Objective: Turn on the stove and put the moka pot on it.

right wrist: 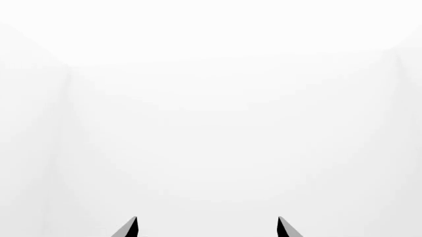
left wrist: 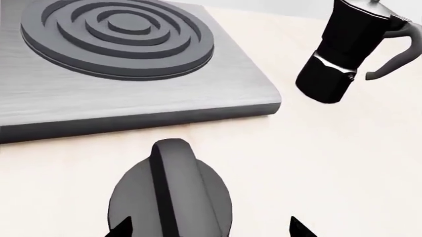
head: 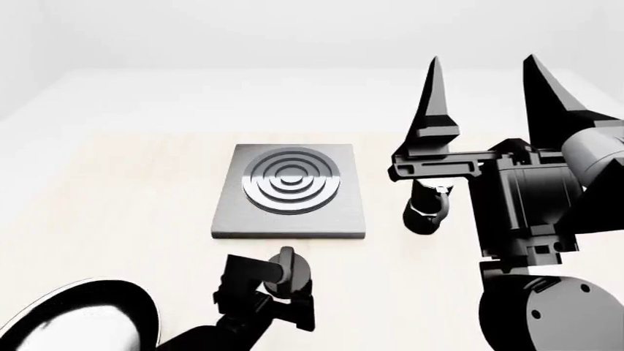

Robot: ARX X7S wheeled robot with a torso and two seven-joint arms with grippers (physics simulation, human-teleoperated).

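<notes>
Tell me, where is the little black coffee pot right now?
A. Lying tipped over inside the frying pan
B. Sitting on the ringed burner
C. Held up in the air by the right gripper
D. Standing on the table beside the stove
D: the moka pot stands upright on the table, off the stove, whose burner is bare.

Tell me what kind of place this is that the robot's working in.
Probably a bare simulated kitchen counter, not a real room. A single-burner stove lies on a pale wooden table, its black knob in front, a moka pot beside it, and plain white walls all around.
</notes>
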